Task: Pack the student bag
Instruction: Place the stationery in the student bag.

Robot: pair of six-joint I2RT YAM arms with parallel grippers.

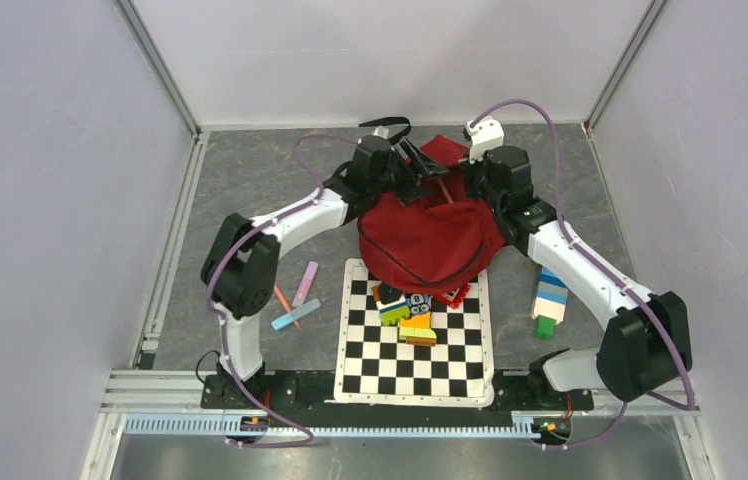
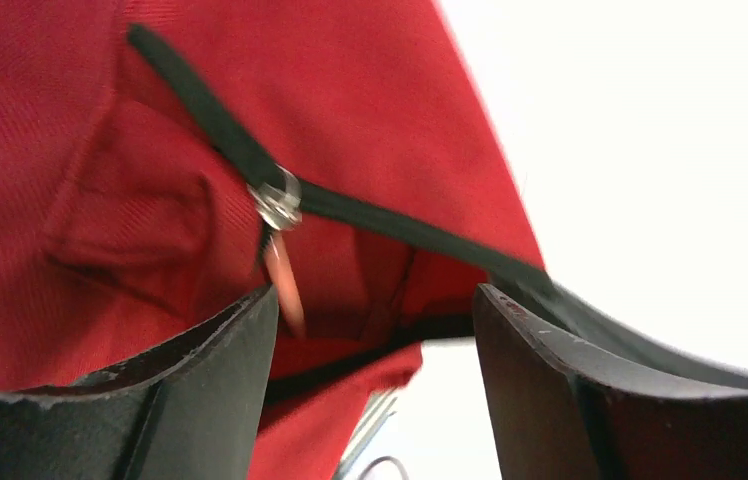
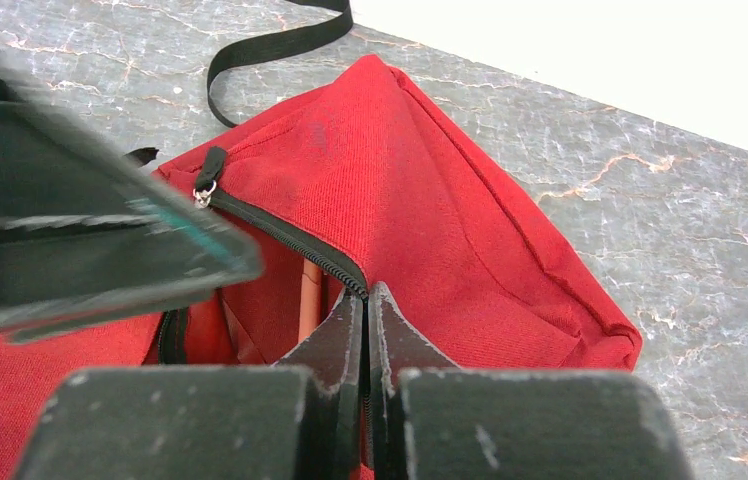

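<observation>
Worktop (image 1: pixel 250 200) of grey marbled surface carried everything. The student bag (image 1: pixel 430 245) lay slumped at its centre, at twelve o'clock from the checkered mat (image 1: pixel 415 355) and overlapping the mat's far edge, with its zipper mouth on the far side.

The left arm (image 1: pixel 290 220) rose from its base at seven o'clock, folded at the elbow and reached toward one o'clock, ending over the bag's far rim. The right arm (image 1: pixel 580 265) mirrored it from five o'clock, elbow out at four o'clock, forearm running toward eleven o'clock.

The left tool (image 2: pixel 375 300) stood wide, holding nothing, with the metal zipper pull (image 2: pixel 278 205) and a thin orange stick (image 2: pixel 285 290) just ahead of the gap. The right tool (image 3: pixel 365 310) was closed tip to tip against the zipper edge. Whether cloth was pinched could not be told.

A block tower (image 1: pixel 550 300) lay at three o'clock of the mat. Loose toy blocks (image 1: pixel 405 310) sat on the mat's far part. Pink (image 1: pixel 305 283) and blue (image 1: pixel 295 315) sticks lay at nine o'clock.
</observation>
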